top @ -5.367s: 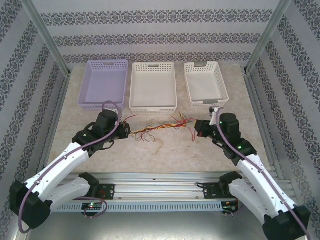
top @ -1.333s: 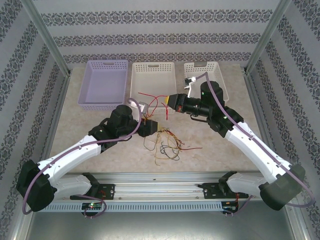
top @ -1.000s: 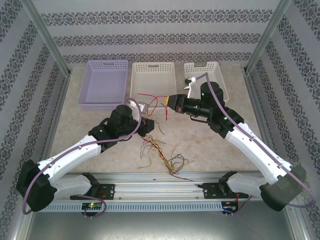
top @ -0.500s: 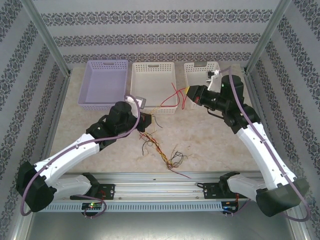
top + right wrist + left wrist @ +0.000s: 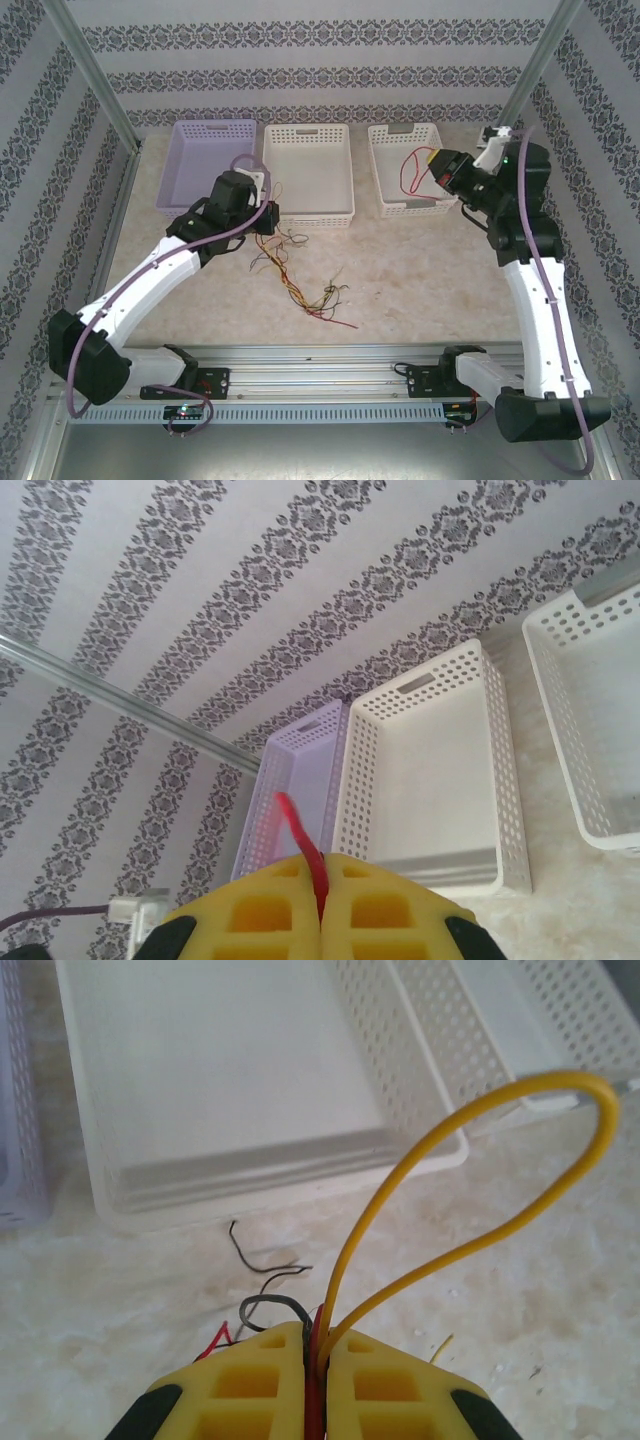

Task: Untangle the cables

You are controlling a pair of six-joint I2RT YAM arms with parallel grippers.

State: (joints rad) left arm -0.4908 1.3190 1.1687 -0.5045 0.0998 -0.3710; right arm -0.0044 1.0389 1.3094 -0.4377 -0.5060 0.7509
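Task judged partly done. Most cables (image 5: pixel 320 296), a loose red, yellow and black tangle, are yet to be separated; they are seen on the table (image 5: pixel 430 270) below the left gripper (image 5: pixel 316 1350), whose jaws are clamped on several strands. 1 red cable (image 5: pixel 298 832), apart from the rest, is pinched by the right gripper (image 5: pixel 322 885), jaws closed, curling ahead.
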